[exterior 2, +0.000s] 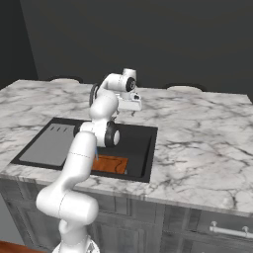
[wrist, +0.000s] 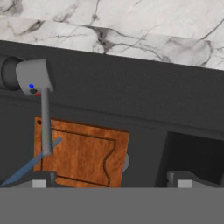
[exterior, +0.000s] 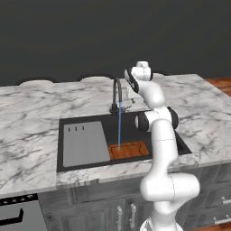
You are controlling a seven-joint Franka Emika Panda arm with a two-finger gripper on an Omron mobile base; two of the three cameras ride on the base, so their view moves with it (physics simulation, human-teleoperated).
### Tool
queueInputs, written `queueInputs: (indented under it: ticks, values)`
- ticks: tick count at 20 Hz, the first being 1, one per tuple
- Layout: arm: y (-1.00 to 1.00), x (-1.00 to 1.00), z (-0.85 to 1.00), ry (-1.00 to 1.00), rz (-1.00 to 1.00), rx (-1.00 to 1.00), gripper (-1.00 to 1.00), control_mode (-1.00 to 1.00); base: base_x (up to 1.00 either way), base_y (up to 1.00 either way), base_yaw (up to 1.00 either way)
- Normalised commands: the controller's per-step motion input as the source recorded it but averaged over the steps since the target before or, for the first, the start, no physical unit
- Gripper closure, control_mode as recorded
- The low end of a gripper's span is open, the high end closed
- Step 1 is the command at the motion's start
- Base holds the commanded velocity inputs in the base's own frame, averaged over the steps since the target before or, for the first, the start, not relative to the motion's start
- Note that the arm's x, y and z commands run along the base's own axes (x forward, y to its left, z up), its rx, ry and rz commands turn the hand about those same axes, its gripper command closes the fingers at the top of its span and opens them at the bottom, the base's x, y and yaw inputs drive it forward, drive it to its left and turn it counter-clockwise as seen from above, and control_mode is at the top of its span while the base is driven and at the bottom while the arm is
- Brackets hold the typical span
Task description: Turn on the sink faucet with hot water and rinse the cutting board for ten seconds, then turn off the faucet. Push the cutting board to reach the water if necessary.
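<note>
Two things lie in the sink (exterior: 135,121), the black basin sunk into the marble worktop (exterior: 36,131): a grey slab (exterior: 85,143) with three slots on its left, and the cutting board (exterior: 130,150) at the front edge, where the water (exterior: 119,128) falls in a thin blue stream from the sink faucet (exterior: 117,94) onto its left part. Above the basin's back edge, the fingers (wrist: 111,178) stand wide apart and hold nothing, with the board below and between them in the hand view and the faucet's silvery lever (wrist: 45,120) toward one side. No readable writing shows, only a blue and a red dot on the lever's base.
</note>
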Motion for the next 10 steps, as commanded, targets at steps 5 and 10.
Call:
queueInputs:
  ticks: [5, 10]
  values:
    - [0.00, 0.00, 0.00, 0.00, 0.00, 0.00, -1.00, -1.00, 0.00, 0.00, 0.00]
    - [0.00, 0.00, 0.00, 0.00, 0.00, 0.00, -1.00, -1.00, 0.00, 0.00, 0.00]
